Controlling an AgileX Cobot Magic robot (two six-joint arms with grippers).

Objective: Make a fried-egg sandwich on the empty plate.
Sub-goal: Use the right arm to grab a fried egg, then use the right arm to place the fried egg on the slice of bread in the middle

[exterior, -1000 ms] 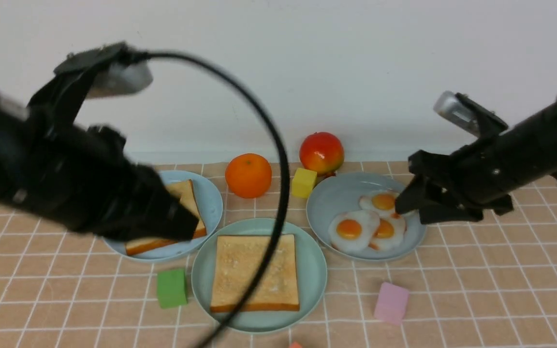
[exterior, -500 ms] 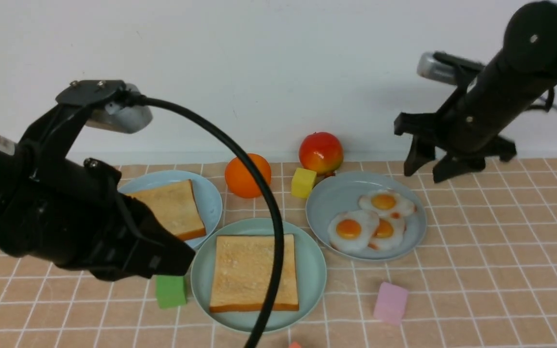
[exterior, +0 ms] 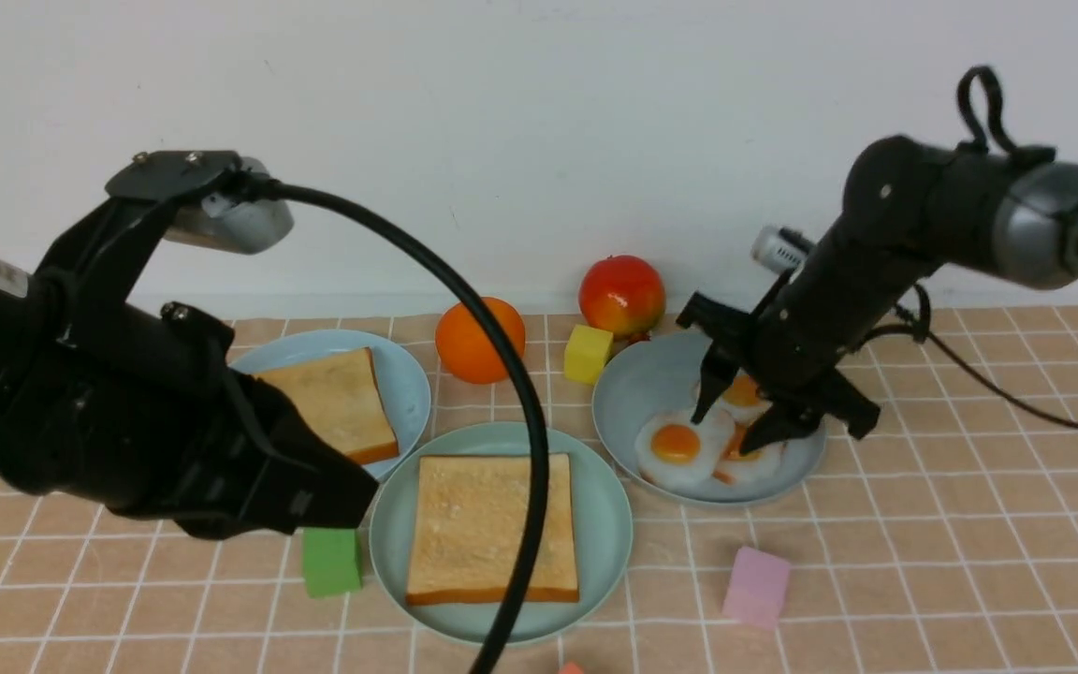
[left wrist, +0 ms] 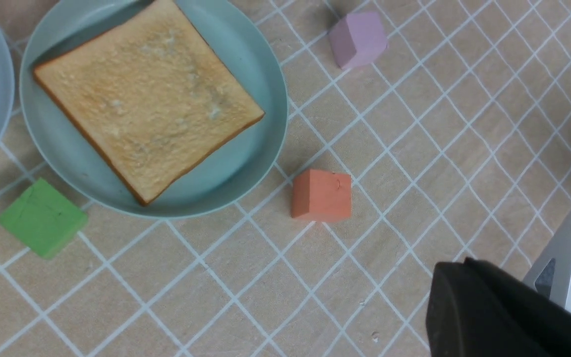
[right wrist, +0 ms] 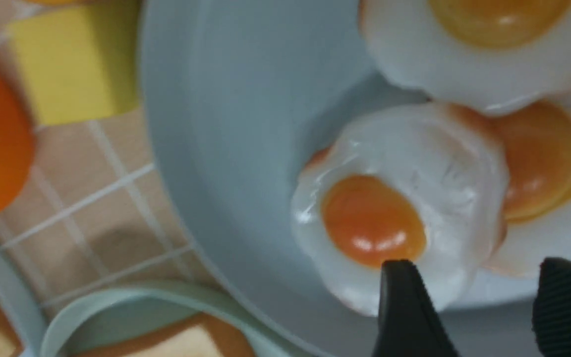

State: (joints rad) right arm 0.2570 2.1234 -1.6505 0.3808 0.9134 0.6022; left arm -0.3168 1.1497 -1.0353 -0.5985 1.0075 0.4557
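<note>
The mint-green plate (exterior: 614, 524) sits front centre with one toast slice (exterior: 492, 529) flat on it; both show in the left wrist view, plate (left wrist: 270, 124) and toast (left wrist: 146, 99). A second toast slice (exterior: 338, 402) lies on the light blue plate (exterior: 408, 384) at left. Three fried eggs overlap on the grey-blue plate (exterior: 633, 393) at right. My right gripper (exterior: 724, 432) is open, tips down just over the eggs, straddling the edge of the nearest egg (right wrist: 394, 208). My left gripper (exterior: 352, 487) is shut and empty, raised between the two toast plates.
An orange (exterior: 478, 339), an apple (exterior: 621, 295) and a yellow cube (exterior: 588, 354) stand behind the plates. A green cube (exterior: 331, 560), a pink cube (exterior: 757, 585) and an orange-red cube (left wrist: 321, 195) lie in front. My left arm's black cable (exterior: 520, 374) arcs across the mint plate.
My right arm rose from the egg plate's right, then came down over the eggs with jaws open. My left arm shifted only slightly, then held still.
</note>
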